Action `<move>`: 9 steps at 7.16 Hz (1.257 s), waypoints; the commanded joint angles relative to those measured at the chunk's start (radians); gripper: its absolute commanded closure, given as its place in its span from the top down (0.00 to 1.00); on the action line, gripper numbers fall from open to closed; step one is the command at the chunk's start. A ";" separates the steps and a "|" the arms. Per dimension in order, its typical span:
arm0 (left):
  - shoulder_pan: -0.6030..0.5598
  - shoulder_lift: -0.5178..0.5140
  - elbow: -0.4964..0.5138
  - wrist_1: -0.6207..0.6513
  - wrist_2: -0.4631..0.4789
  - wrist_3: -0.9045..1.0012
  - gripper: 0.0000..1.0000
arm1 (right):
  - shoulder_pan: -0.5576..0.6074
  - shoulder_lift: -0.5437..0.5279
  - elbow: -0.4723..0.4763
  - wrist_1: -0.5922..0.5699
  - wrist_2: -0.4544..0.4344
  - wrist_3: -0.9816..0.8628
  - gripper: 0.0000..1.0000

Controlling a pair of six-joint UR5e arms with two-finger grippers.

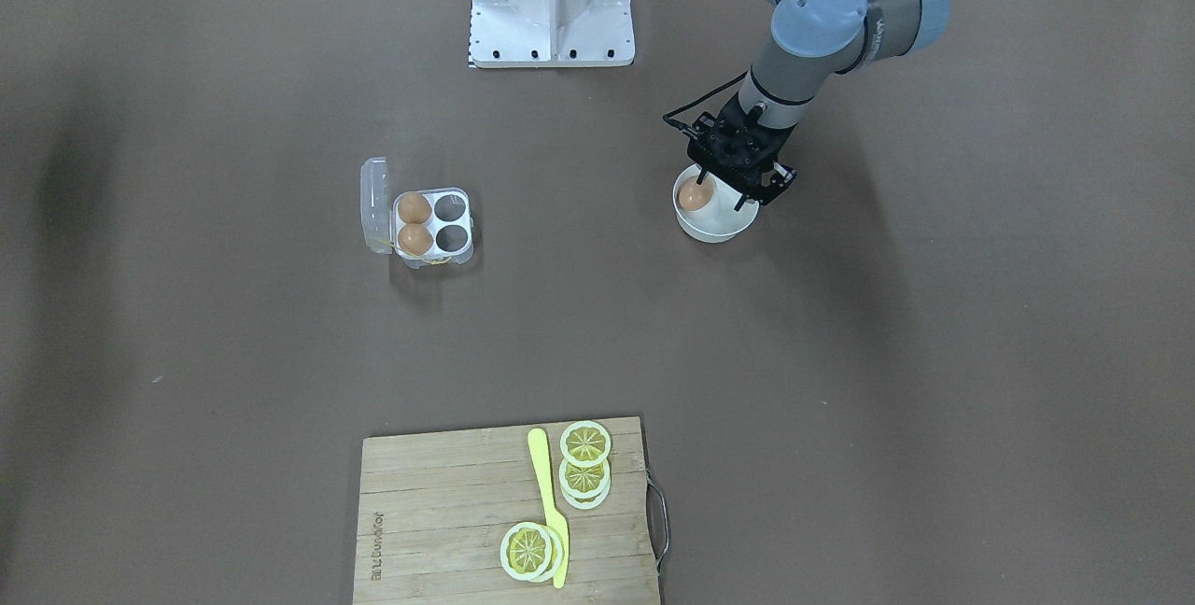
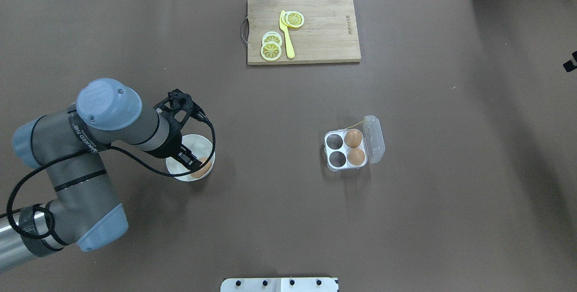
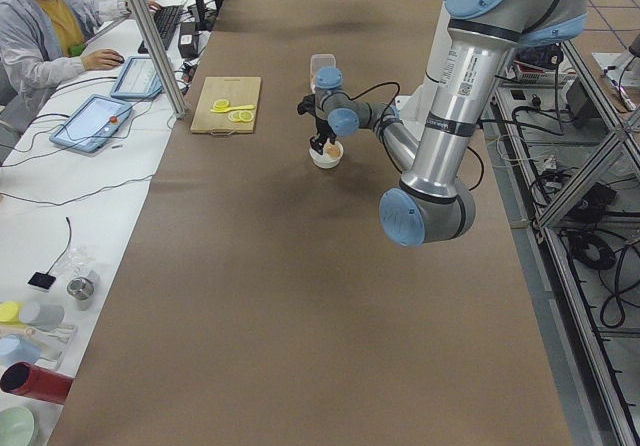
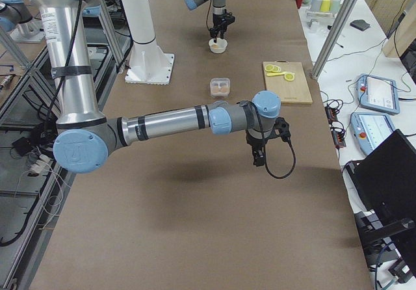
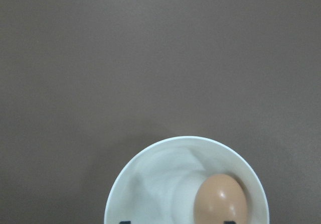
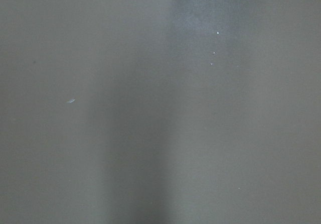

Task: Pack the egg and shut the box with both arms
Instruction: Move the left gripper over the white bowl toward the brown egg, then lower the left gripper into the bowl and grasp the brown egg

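The egg [image 5: 220, 200] lies in a round white bowl [image 5: 150, 184], on its right side in the left wrist view. It also shows in the front view [image 1: 692, 197] and the overhead view [image 2: 202, 168]. My left gripper [image 1: 724, 189] hangs over the bowl [image 1: 719, 227] with its fingers down inside it, open, the egg beside one finger. The box [image 2: 336, 158] stands mid-table with its clear lid [image 2: 375, 139] swung open. Two brown eggs [image 2: 354, 148] fill the cells next to the lid and two cells are empty. My right gripper [image 4: 259, 158] hovers over bare table far from the box, and I cannot tell whether it is open or closed.
A wooden cutting board [image 2: 324, 35] with lemon slices [image 2: 272, 46] and a yellow knife [image 2: 286, 35] lies at the table's far edge. The white metal stand [image 1: 551, 3] sits at the robot's side. The right wrist view shows only brown table.
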 commanded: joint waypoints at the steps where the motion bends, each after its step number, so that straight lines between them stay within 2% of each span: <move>1: 0.013 -0.008 0.015 0.000 0.000 -0.004 0.67 | 0.000 -0.001 -0.001 -0.001 0.002 0.000 1.00; 9: 0.025 -0.027 0.049 -0.002 -0.003 -0.005 0.64 | 0.000 -0.001 -0.002 0.000 0.002 0.000 1.00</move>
